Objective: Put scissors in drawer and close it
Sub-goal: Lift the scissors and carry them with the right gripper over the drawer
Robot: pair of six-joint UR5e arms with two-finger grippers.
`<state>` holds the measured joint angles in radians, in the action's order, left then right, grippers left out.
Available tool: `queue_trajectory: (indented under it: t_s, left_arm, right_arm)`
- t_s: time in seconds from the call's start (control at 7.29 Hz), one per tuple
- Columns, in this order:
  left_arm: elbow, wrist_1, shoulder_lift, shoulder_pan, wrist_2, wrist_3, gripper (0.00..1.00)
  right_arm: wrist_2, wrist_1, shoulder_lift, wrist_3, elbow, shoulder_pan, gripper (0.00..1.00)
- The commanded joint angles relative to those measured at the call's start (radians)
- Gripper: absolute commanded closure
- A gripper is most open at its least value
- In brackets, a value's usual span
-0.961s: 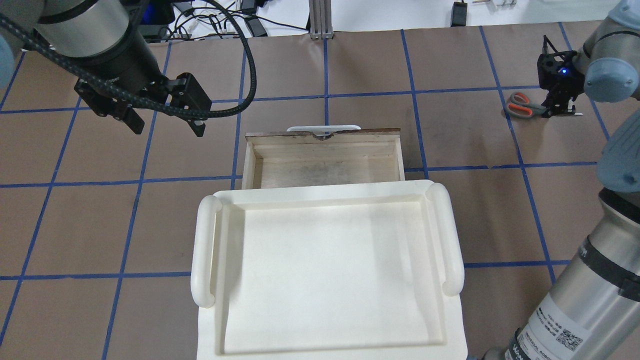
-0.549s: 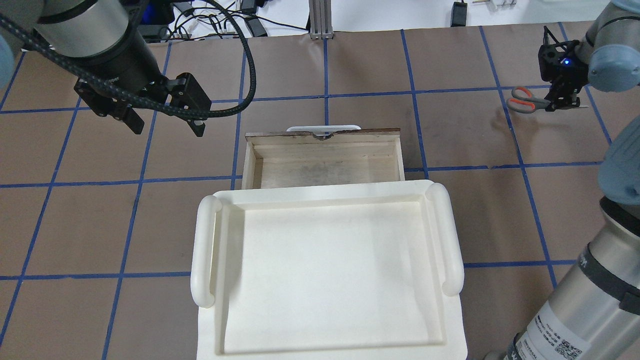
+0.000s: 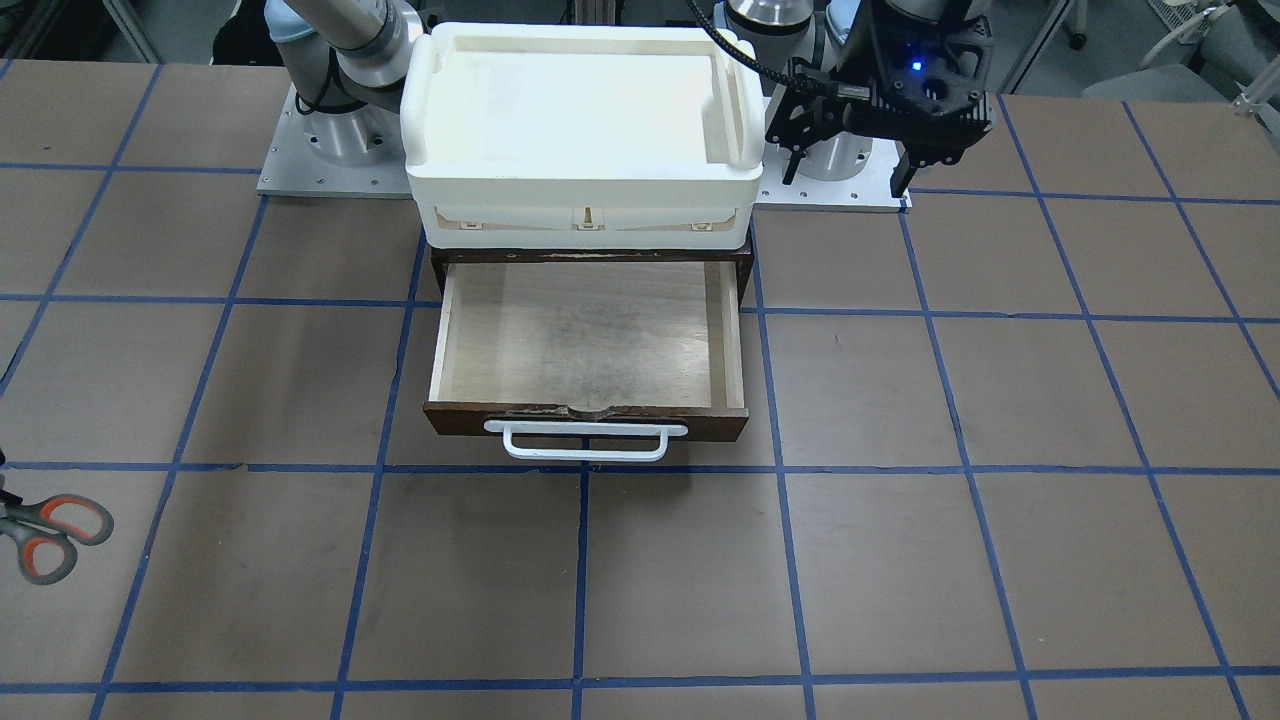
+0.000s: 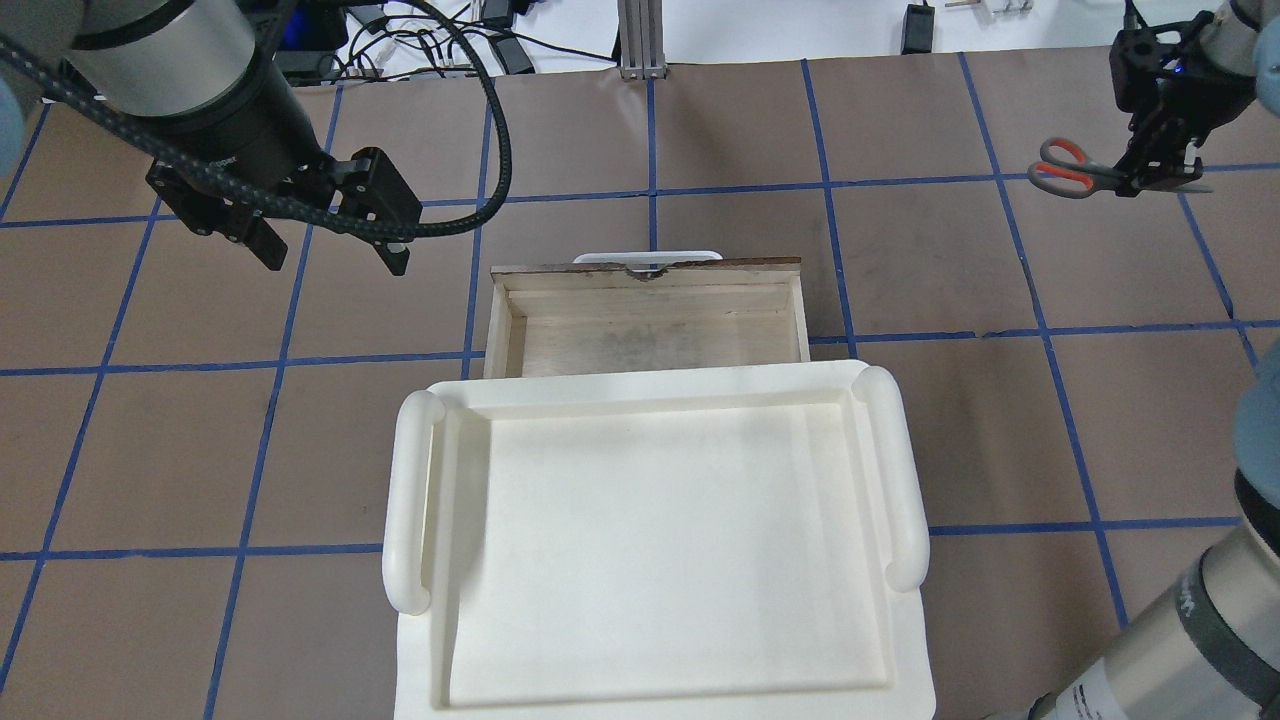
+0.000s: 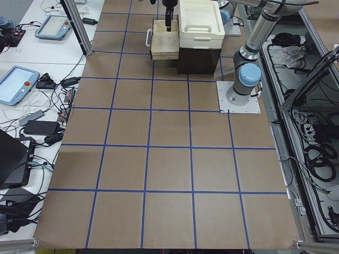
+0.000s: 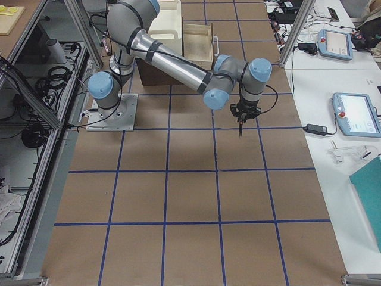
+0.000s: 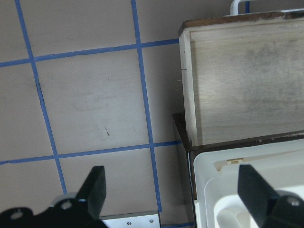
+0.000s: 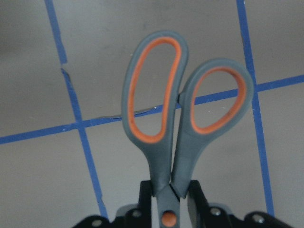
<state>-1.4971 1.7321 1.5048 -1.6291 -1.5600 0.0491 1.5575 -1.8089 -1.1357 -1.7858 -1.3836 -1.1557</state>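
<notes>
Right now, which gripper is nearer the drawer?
Left. The left gripper hangs open just off the left side of the drawer; the right gripper is far out to the right, shut on the scissors.

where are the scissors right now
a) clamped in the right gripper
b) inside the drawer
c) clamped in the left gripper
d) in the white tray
a: the right gripper is shut on the scissors near their pivot, the drawer is open with nothing in it, and the left gripper is open and holds nothing.
</notes>
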Motion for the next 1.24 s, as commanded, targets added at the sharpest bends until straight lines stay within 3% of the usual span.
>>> queue_trajectory:
  t_s: [0.0,0.27,0.69,1.1]
  left_arm:
    - [0.0,0.001,0.0,0.0,0.0,0.0,0.0]
    - [0.0,0.001,0.0,-0.002,0.0,0.0,0.0]
    - [0.0,0.001,-0.002,-0.002,0.0,0.0,0.0]
    - [0.0,0.001,-0.002,0.0,0.0,0.0,0.0]
  right_arm:
    - [-0.032,0.181,-0.146,0.148,-0.003,-0.111,1.0]
    - [-0.036,0.268,-0.226,0.329,-0.012,-0.249,1.0]
    - [-0.037,0.286,-0.233,0.648,-0.015,-0.517,1.0]
    - [-0.036,0.251,-0.223,0.643,-0.04,-0.677,1.0]
